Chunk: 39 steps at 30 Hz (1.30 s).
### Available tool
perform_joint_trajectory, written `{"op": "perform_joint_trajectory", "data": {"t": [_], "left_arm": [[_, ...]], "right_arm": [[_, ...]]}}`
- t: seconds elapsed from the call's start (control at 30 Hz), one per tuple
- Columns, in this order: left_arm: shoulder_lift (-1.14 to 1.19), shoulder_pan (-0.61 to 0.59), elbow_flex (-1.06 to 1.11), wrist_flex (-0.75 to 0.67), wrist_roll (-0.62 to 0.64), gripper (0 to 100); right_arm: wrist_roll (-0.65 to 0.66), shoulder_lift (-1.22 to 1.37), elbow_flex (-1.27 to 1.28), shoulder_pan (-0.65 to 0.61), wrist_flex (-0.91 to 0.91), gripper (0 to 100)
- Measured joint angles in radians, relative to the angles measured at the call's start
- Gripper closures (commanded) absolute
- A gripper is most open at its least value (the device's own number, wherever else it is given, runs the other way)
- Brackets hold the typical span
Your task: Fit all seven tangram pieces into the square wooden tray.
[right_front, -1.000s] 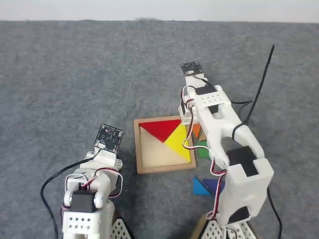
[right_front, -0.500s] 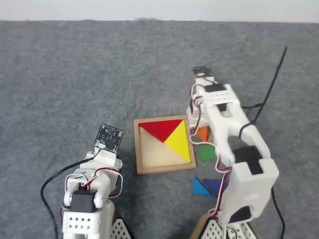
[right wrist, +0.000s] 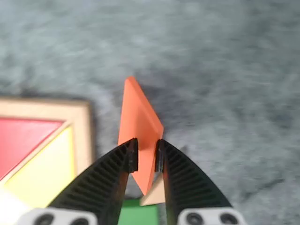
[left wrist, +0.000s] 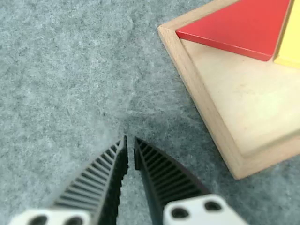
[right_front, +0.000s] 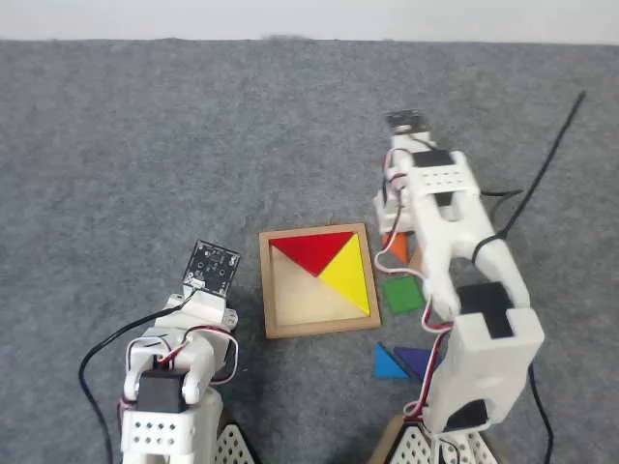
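Orange piece [right wrist: 139, 126] lies roughly flat, clamped by its lower part between the right fingers [right wrist: 112, 173]. Its side edges meet them, which I judge leaves its underside free to go down into place. In the high view it sits just right of the square wooden tray [right_front: 268, 290], over a tan piece [right wrist: 154, 194] and near the green square [right_front: 401, 294]. The red triangle [right_front: 311, 251] and yellow triangle [right_front: 345, 275] fill the tray's upper right half; the lower left half is bare wood, with open room. The blue triangle [right_front: 387, 363] and purple piece [right_front: 418, 360] lie at lower right on the grey surface [right_front: 145, 145]. The left fingers [left wrist: 159, 173], drawn together on nothing, sit low beside a tray corner, out of the way.
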Motion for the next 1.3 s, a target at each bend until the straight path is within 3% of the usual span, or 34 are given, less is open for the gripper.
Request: {"op": "perform_joint_trajectory", "data": {"t": [0.53, 0.83, 1.07, 1.3], "left_arm": [[0.000, 0.000, 0.000, 0.000, 0.000, 98], [0.000, 0.000, 0.000, 0.000, 0.000, 98], [0.000, 0.000, 0.000, 0.000, 0.000, 98], [0.000, 0.000, 0.000, 0.000, 0.000, 98]], "right_arm": [[0.008, 0.023, 0.078, -0.032, -0.097, 73.2], [-0.095, 0.064, 0.038, -0.046, -0.098, 71.9], [-0.141, 0.064, 0.038, -0.040, -0.103, 94.5], [-0.126, 0.063, 0.038, -0.038, -0.103, 99.2]]}}
